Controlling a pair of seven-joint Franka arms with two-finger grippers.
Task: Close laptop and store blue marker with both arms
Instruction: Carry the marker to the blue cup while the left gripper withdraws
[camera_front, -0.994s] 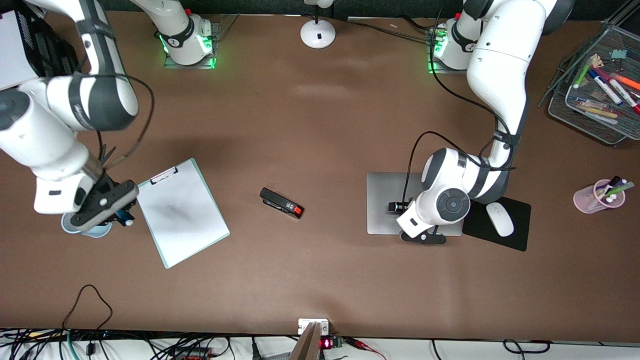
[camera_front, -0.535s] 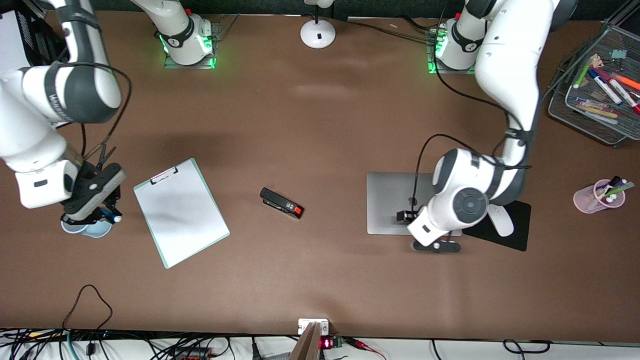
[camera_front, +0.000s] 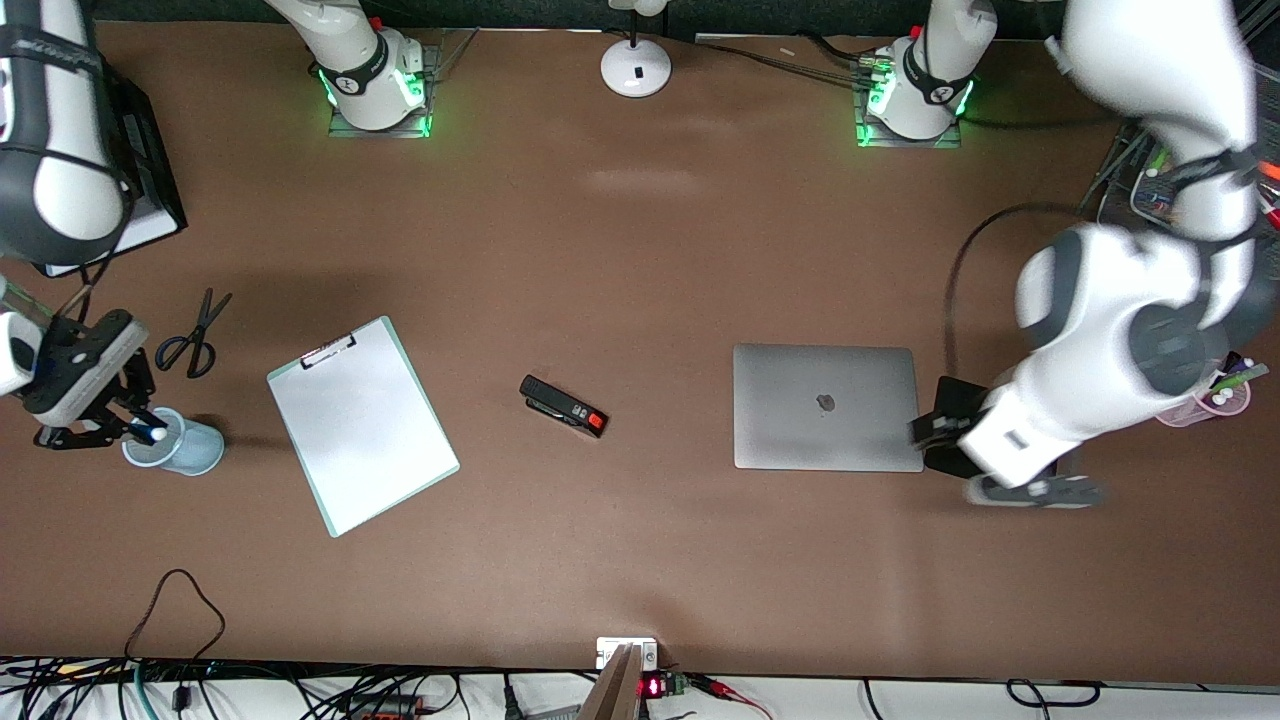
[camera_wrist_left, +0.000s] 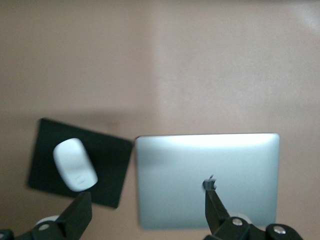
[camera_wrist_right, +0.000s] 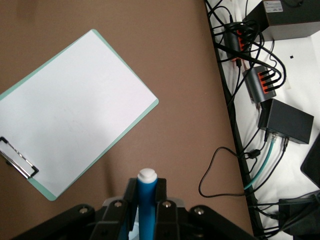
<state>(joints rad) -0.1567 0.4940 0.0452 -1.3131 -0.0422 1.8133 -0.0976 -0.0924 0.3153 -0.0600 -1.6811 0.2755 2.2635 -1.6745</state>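
Note:
The laptop (camera_front: 825, 405) lies closed and flat on the table, its silver lid and dark apple logo facing up; it also shows in the left wrist view (camera_wrist_left: 207, 170). My left gripper (camera_front: 1035, 490) is open and empty, up over the black mouse pad (camera_front: 948, 398) beside the laptop; in the left wrist view (camera_wrist_left: 146, 200) its fingers stand wide apart. My right gripper (camera_front: 95, 425) is shut on the blue marker (camera_front: 148, 432) and holds it upright over a light-blue cup (camera_front: 180, 448). The marker's white tip (camera_wrist_right: 147, 176) sticks out between the fingers (camera_wrist_right: 131, 197).
A white mouse (camera_wrist_left: 75, 164) lies on the mouse pad (camera_wrist_left: 50, 170). A clipboard (camera_front: 360, 425), a black stapler (camera_front: 563, 405) and scissors (camera_front: 195, 335) lie on the table. A pink cup of pens (camera_front: 1205, 395) stands under the left arm. Cables and black boxes (camera_wrist_right: 287, 120) lie past the table's edge.
My left arm has risen off the laptop and swung toward its own end of the table, baring the closed lid. My right gripper has carried the marker over the cup.

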